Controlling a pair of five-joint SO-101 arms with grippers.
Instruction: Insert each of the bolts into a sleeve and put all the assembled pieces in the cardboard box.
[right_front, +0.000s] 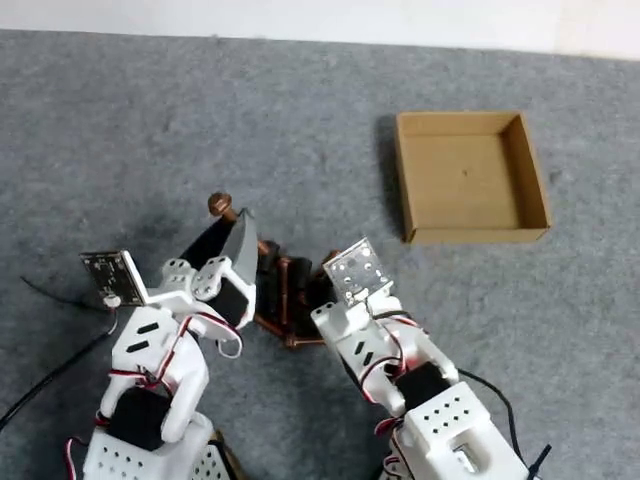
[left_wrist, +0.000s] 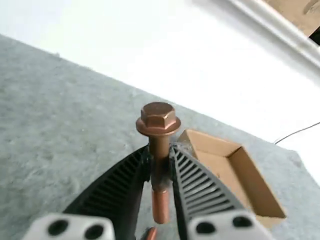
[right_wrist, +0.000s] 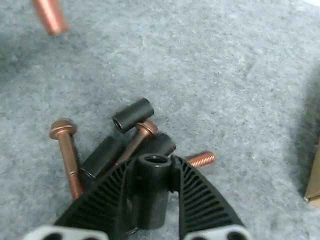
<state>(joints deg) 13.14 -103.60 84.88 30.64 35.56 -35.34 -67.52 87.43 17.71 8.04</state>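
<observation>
Ribbed black left gripper (left_wrist: 161, 150) clamped on copper hex-flange bolt (left_wrist: 158, 120); right gripper (right_wrist: 153, 162) clamped on black tubular sleeve (right_wrist: 149, 200) — grey felt-like table (right_front: 200, 120), white wall (right_front: 300, 15), square cardboard box (right_front: 480, 236)

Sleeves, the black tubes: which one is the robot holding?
The sleeve gripped between the right arm's fingers, its open end showing; the other sleeves lie loose among the bolts on the carpet.

**Arm hardware: finish and fittings**

Matching build noted on the left white printed-plastic arm (right_front: 150, 365) and the right white printed-plastic arm (right_front: 400, 365). Joints carry black box-shaped servo motors (right_front: 235, 298). Segments are linked by red, white and black wire looms (right_front: 228, 340). Other fittings are perforated white base housings (right_front: 450, 415), square grey camera boards (right_front: 113, 275), tapering black ribbed plastic fingers (left_wrist: 112, 192) and thin black cables (right_front: 50, 381)
</observation>
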